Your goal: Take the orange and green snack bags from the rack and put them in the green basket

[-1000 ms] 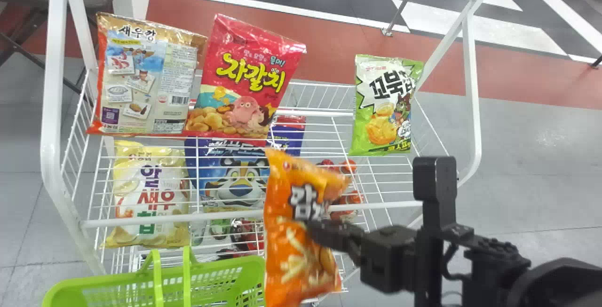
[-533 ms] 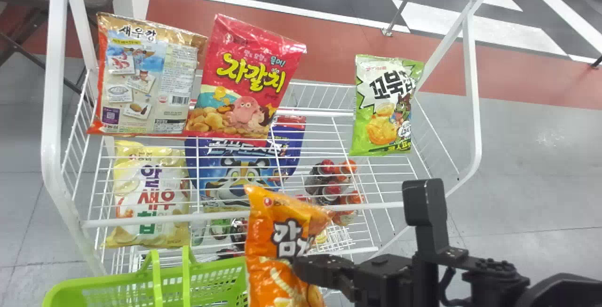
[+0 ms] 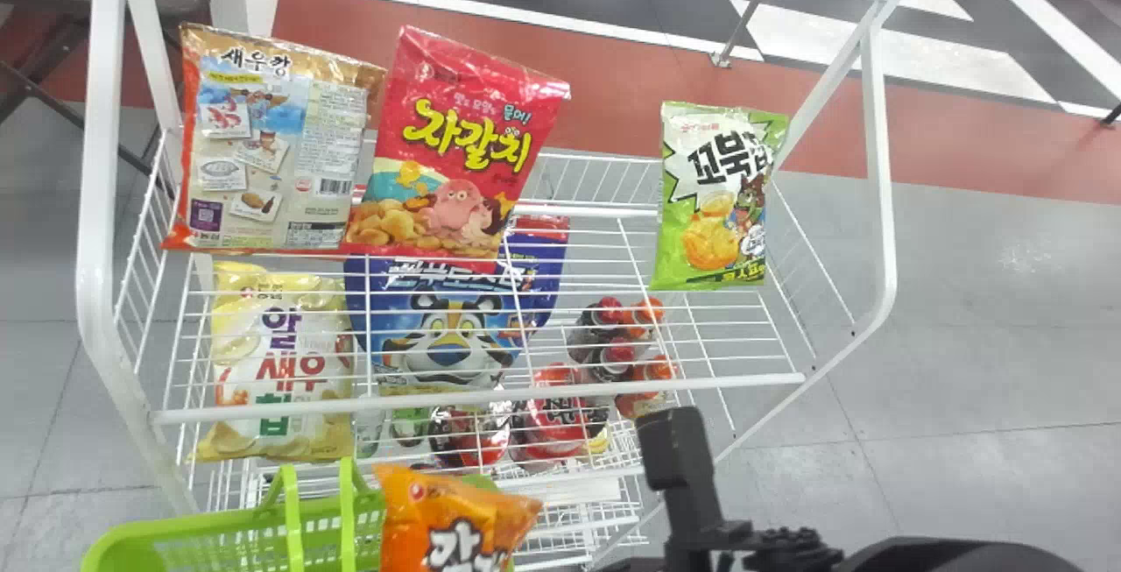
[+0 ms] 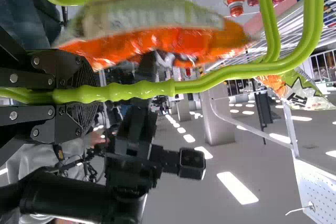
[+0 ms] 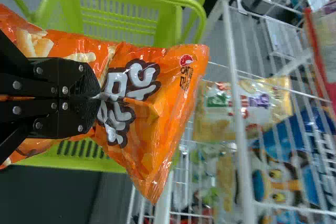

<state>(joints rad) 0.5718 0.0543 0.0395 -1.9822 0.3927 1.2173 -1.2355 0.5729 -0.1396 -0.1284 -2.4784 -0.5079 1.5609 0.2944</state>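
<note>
Handles point(image 4: 142, 89) could snag the orange snack bag point(image 5: 173, 77), pinched by the right gripper point(image 5: 98, 97) near the green basket point(image 3: 158, 531), if it swings in low; the left gripper point(image 4: 97, 94) clasps them. The green snack bag point(image 3: 714, 204) sits on the rack point(image 3: 701, 384).

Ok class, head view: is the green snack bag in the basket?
No, the green snack bag rests on the wire rack, apart from the green basket.

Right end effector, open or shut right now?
Shut. In the right wrist view, the right end effector has its two fingers drawn together, with the orange snack bag pinched between their tips.
</note>
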